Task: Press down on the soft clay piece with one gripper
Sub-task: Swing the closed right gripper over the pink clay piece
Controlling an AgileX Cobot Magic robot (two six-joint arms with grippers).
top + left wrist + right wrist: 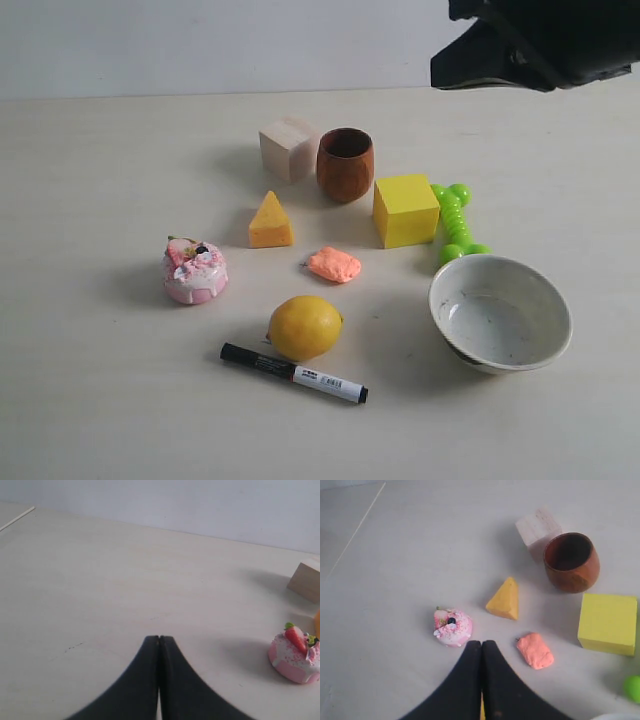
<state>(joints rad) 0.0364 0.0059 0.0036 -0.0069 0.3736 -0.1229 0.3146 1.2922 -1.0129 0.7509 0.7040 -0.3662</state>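
The soft clay piece (pixel 334 265) lies flat near the table's middle, between the cheese-like wedge (pixel 270 221) and the lemon (pixel 305 327). In the right wrist view the clay (pixel 535 651) sits just beside my right gripper (pixel 481 643), whose black fingers are pressed together with nothing between them, high above the table. The right arm (pixel 540 40) shows only as a dark mass at the exterior view's top right. My left gripper (pixel 159 638) is shut and empty over bare table, with the pink cake toy (pixel 296 653) off to one side. No gripper touches the clay.
Around the clay stand a pink cake toy (pixel 195 270), pale wood block (pixel 289 149), brown wooden cup (pixel 345 164), yellow cube (pixel 406 210), green dumbbell-like toy (pixel 457 222), white bowl (pixel 500 313) and a black-and-white marker (pixel 294 372) in front of the lemon.
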